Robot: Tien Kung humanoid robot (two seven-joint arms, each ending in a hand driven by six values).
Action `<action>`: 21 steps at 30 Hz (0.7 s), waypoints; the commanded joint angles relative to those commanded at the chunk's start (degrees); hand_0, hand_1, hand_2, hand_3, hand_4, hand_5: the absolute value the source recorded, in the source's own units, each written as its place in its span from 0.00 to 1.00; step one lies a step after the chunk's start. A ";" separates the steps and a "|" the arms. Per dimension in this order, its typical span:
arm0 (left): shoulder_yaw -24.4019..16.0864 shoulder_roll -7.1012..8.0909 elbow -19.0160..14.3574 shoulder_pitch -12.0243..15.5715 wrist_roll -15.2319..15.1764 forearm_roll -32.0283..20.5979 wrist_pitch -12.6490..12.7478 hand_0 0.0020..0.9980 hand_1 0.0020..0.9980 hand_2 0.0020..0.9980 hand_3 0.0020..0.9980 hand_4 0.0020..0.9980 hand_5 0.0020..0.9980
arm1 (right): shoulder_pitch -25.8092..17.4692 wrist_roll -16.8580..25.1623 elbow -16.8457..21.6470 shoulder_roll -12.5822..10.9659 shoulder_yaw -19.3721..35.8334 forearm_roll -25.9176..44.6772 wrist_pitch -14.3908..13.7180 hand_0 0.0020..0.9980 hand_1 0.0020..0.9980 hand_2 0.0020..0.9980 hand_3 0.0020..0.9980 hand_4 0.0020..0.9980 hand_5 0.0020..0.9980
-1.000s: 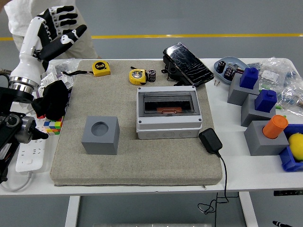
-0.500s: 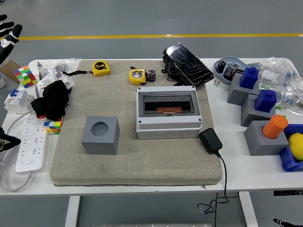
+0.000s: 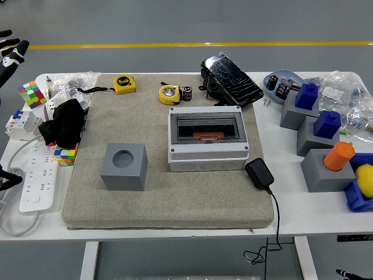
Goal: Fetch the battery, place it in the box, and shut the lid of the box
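Behind the box [image 3: 207, 138] stands the battery [image 3: 187, 93]; I'd pinch it upright. Left hand [image 3: 10, 48]: fingers open.

I see a matt grey plastic box [image 3: 208, 140] with a glossy clear lid [image 3: 204, 126], on a rough felt mat [image 3: 163, 198].

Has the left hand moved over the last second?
Yes. The left hand has pulled back leftward, away from the yellow tape measure; only its fingertips now show at the picture's left edge.
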 joint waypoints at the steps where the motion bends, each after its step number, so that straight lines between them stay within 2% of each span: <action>1: -0.11 0.00 -0.01 0.01 0.10 0.07 -0.12 0.49 0.65 0.64 0.65 1.00 0.38 | 0.06 -0.01 0.04 0.01 0.02 -0.04 0.03 0.67 0.67 0.68 0.53 0.91 0.47; 21: -0.48 0.20 0.17 0.11 1.52 0.79 -1.38 0.48 0.64 0.64 0.64 1.00 0.39 | 0.59 -0.34 -0.26 0.20 -0.19 0.26 0.23 0.67 0.67 0.68 0.53 0.91 0.48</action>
